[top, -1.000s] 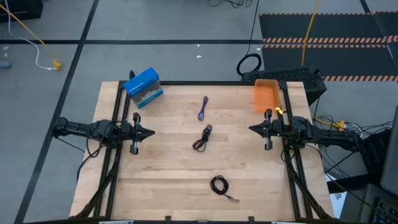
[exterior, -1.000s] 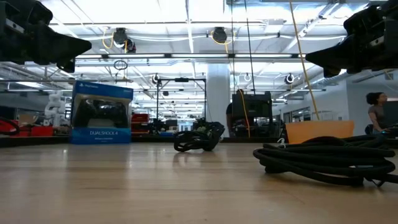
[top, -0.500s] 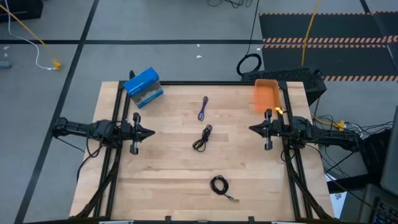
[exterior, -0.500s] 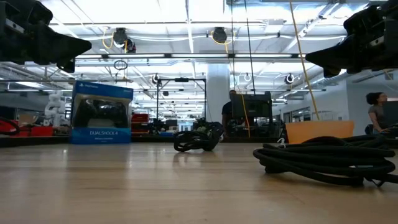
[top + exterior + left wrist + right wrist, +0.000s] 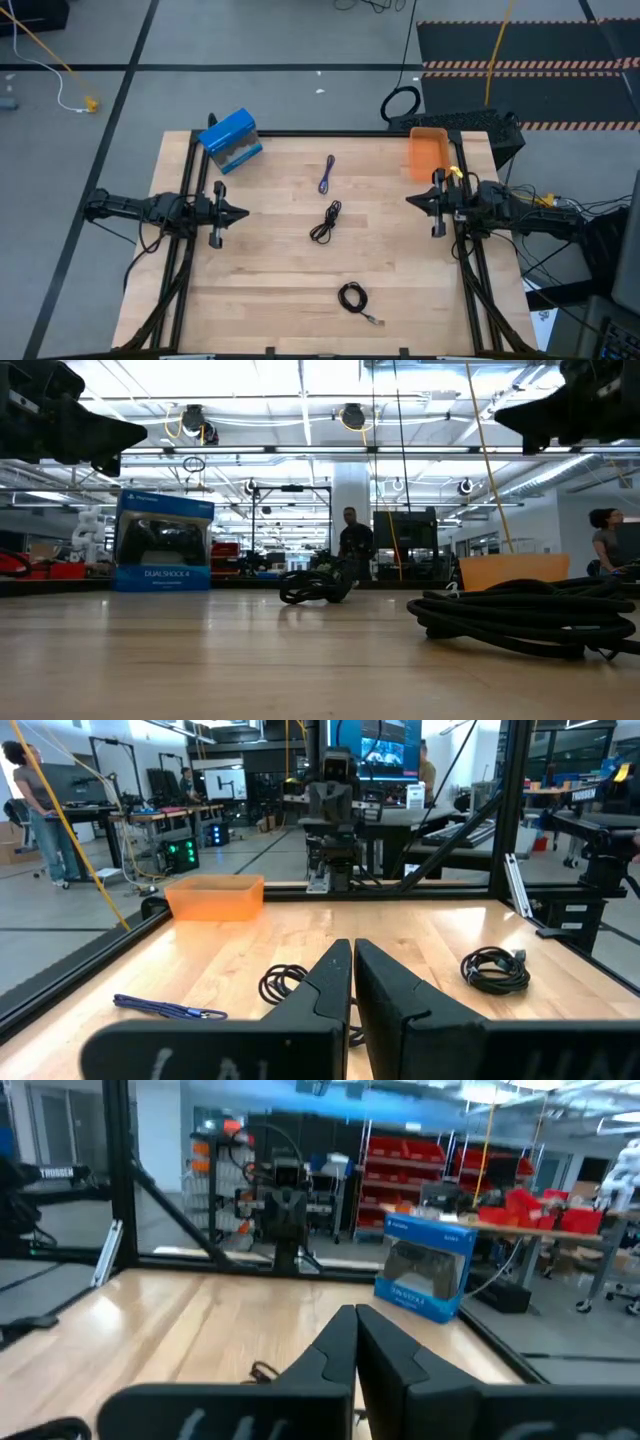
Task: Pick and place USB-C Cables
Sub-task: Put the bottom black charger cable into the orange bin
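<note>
Pale wood table [image 5: 250,270] with three cables lying loose and both my pincers clenched on nothing.

The middle black cable [image 5: 326,221] is my landmark. The purple-blue cable [image 5: 327,174] lies just beyond it toward the far edge, and the other black cable [image 5: 352,297], a coil, lies nearer the front edge, well apart from it. My left gripper [image 5: 240,211] hangs off to its left and my right gripper [image 5: 410,202] off to its right, both well apart from it, with bare wood between. A blue box [image 5: 230,140] sits at the far left corner, an orange bin [image 5: 427,152] at the far right beside my right arm. Nothing blocks either approach.
</note>
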